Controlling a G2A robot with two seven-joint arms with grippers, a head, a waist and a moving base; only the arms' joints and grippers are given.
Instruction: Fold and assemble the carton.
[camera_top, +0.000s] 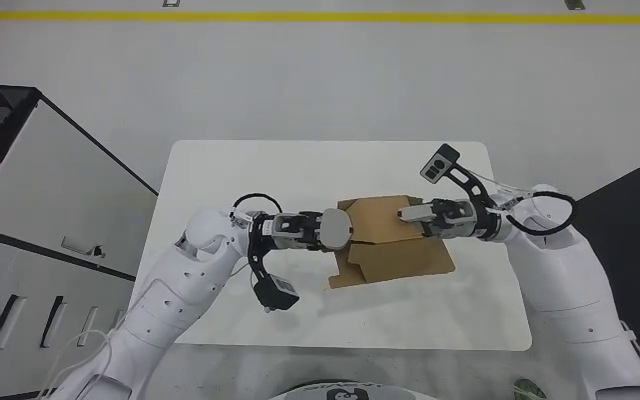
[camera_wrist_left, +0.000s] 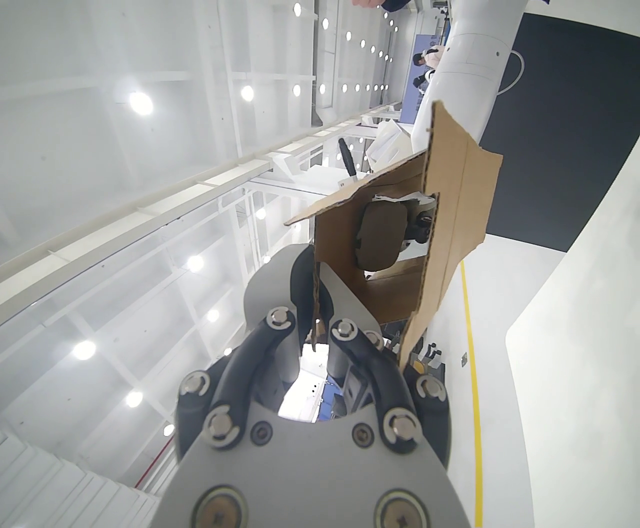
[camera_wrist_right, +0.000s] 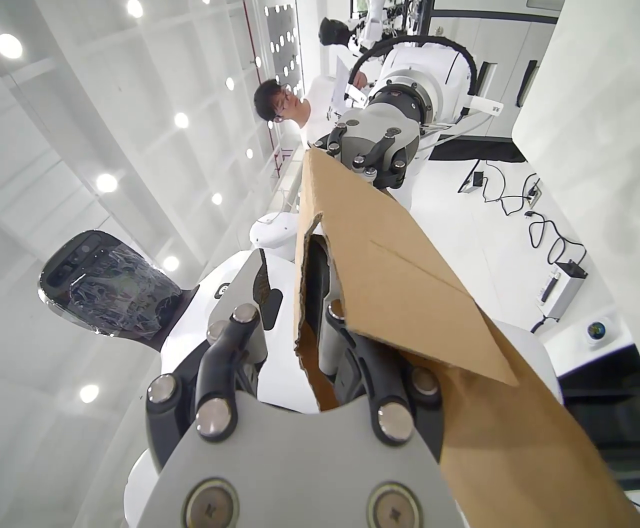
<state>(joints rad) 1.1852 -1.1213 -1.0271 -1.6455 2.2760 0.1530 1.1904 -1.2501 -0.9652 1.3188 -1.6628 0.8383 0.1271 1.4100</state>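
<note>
With the carton (camera_top: 398, 252) pinched by left gripper (camera_wrist_left: 316, 289) and right gripper (camera_wrist_right: 294, 287), its walls should be drawn apart evenly.

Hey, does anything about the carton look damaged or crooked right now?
Yes. The carton has a ragged, torn-looking edge where the right gripper clamps it, and a frayed one at the left gripper. Its flaps splay at uneven angles, so it isn't squared up.
</note>
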